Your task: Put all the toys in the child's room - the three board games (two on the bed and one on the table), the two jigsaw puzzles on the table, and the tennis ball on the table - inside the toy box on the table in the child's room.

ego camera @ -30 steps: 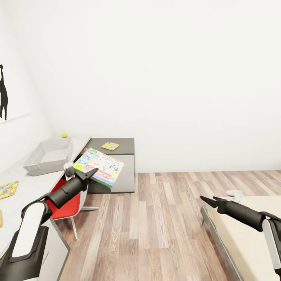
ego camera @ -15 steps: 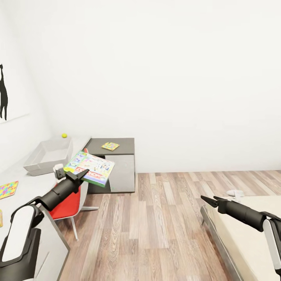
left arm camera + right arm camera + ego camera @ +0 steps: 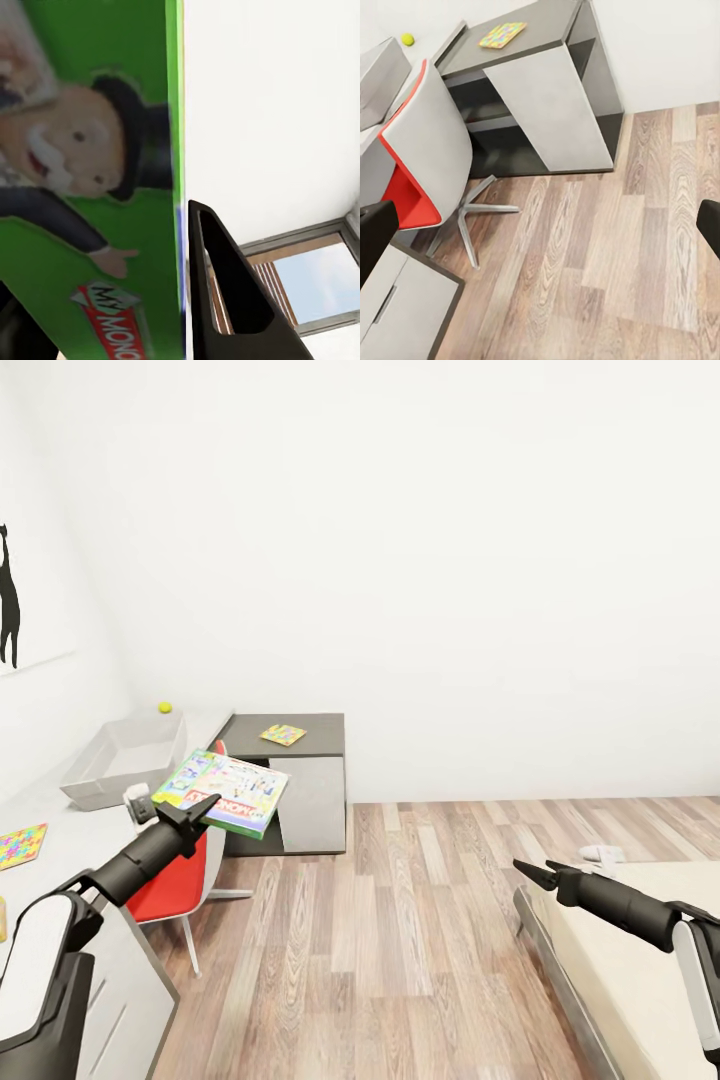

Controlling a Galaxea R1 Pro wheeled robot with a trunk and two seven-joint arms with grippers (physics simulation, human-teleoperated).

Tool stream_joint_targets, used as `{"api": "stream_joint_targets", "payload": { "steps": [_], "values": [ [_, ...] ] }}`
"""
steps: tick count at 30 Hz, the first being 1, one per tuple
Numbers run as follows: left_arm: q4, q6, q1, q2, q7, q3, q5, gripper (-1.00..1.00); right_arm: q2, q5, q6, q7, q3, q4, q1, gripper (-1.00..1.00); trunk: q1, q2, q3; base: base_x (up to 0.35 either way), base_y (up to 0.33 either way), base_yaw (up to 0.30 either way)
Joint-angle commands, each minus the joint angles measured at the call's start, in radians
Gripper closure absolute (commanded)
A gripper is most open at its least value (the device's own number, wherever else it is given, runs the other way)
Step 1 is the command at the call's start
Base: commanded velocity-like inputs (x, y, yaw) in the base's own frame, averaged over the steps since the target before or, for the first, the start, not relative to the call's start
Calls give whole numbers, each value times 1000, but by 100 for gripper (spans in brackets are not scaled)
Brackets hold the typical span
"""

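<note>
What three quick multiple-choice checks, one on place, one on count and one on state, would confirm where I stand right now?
1. Where is the tennis ball?
A. On the table behind the toy box
B. On the bed
C. On the floor under the chair

2. How many jigsaw puzzles show on the table in the head view?
A. None
B. Two
C. Four

3. What is the left gripper doing?
A. Hanging open over the floor
B. Shut on the board game
C. Resting inside the toy box

Answers: 1 A, the ball sits on the tabletop just beyond the far wall of the toy box. 2 B, one jigsaw puzzle lies on the dark section and another jigsaw puzzle on the light section. 3 B, the fingers pinch an edge of the board game, held in the air near the red chair.
</note>
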Motion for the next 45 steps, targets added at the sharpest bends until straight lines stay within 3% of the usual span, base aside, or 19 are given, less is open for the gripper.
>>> {"api": "stream_joint_targets", "payload": {
  "steps": [1, 11, 18, 28, 31, 45],
  "values": [
    [0, 5, 0, 0, 8, 2, 8, 100, 0, -7, 8, -1, -1, -1, -1, -100, 1, -2, -2, 0, 0, 0],
    [0, 4, 4, 0, 97, 5, 19, 100, 4, -2, 5, -4, 2, -2, -1, -100, 1, -2, -2, 0, 0, 0],
    [0, 1, 5, -1, 104, 7, 22, 100, 8, 0, 4, -3, 4, -2, -2, -100, 1, -2, -2, 0, 0, 0],
    [0, -4, -2, 12, 109, 95, 21, 100, 12, 1, 3, -6, 5, -1, -3, -100, 1, -2, -2, 0, 0, 0],
    [1, -5, -8, 28, 113, 118, 23, 100, 17, 1, 3, -7, 5, -1, -3, -100, 1, -2, -2, 0, 0, 0],
    [1, -8, -45, 55, 100, 146, 24, 100, 35, 4, 3, -9, 5, 1, -4, -100, 1, -2, -2, 106, -48, 0]
  ]
}}
